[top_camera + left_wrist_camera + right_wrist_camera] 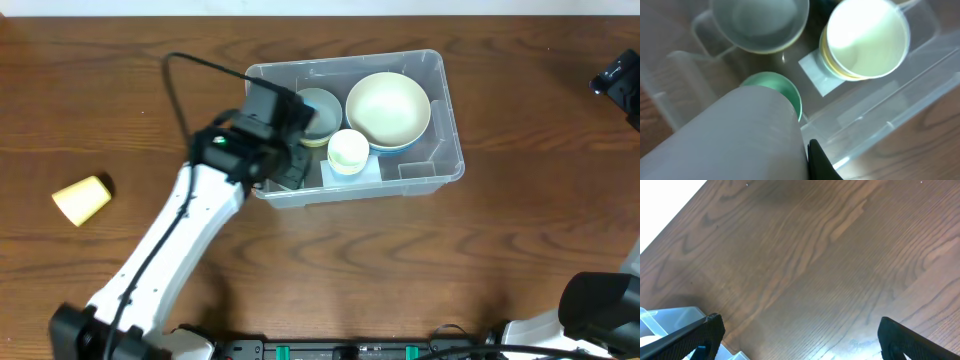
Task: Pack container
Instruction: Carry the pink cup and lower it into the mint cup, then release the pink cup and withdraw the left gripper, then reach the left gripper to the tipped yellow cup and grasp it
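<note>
Wood table [400, 260]; left tool [287, 160] clamped on cup [750, 135] over container [447, 160].

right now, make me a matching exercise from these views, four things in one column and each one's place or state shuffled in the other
Things
1. small yellow plastic cup
2. large cream round bowl
3. left gripper
4. right gripper

Places or states
a. open above the bare brown wooden table
b. inside the large clear plastic rectangular container
c. out on the table, left of the container
d. shut, over the container's left end

Pairs: 1-c, 2-b, 3-d, 4-a
</note>
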Robot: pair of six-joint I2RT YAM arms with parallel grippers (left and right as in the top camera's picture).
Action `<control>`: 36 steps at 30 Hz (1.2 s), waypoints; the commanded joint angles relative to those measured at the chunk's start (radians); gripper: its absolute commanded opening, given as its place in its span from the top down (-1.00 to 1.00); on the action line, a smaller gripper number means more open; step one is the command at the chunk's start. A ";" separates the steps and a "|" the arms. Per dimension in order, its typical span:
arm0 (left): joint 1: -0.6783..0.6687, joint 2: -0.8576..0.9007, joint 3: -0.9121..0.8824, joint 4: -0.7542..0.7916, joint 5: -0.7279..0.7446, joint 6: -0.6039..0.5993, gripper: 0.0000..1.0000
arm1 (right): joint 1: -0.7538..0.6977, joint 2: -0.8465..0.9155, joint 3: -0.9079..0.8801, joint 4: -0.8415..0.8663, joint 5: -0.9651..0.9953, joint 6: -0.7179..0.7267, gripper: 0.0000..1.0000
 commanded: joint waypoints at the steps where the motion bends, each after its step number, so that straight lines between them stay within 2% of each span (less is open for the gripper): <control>1: -0.021 0.055 0.009 0.001 -0.084 0.036 0.88 | -0.002 0.005 -0.001 -0.001 0.000 0.014 -0.98; 8: -0.019 0.098 0.009 0.028 -0.104 0.036 0.88 | -0.002 0.005 -0.001 -0.001 0.000 0.014 -0.99; 10: -0.019 0.098 0.009 0.038 -0.103 0.036 0.66 | -0.002 0.005 -0.001 -0.001 0.000 0.014 -0.99; 12: -0.019 0.098 0.009 0.042 -0.103 0.036 0.15 | -0.002 0.005 -0.001 -0.001 0.000 0.014 -0.99; 13: -0.019 0.098 0.009 0.043 -0.103 0.036 -0.03 | -0.002 0.005 -0.001 -0.001 0.000 0.014 -0.98; 16: -0.019 0.098 0.009 0.050 -0.103 0.036 -0.26 | -0.002 0.005 -0.001 -0.001 0.000 0.014 -0.98; 21: -0.015 0.087 0.029 0.051 -0.104 0.047 -0.29 | -0.002 0.005 -0.001 -0.001 0.000 0.014 -0.98; 26: 0.032 0.009 0.141 -0.042 -0.108 0.004 -0.29 | -0.002 0.005 -0.001 -0.001 0.000 0.014 -0.99; 30: 0.174 -0.113 0.166 -0.061 -0.118 -0.103 -0.29 | -0.002 0.005 -0.001 -0.001 0.000 0.014 -0.99; 33: 0.340 -0.172 0.165 -0.092 -0.107 -0.188 -0.34 | -0.002 0.005 -0.001 -0.001 0.000 0.014 -0.99; 36: 0.528 -0.186 0.164 -0.119 0.017 -0.195 -0.35 | -0.002 0.005 -0.001 -0.001 0.000 0.014 -0.99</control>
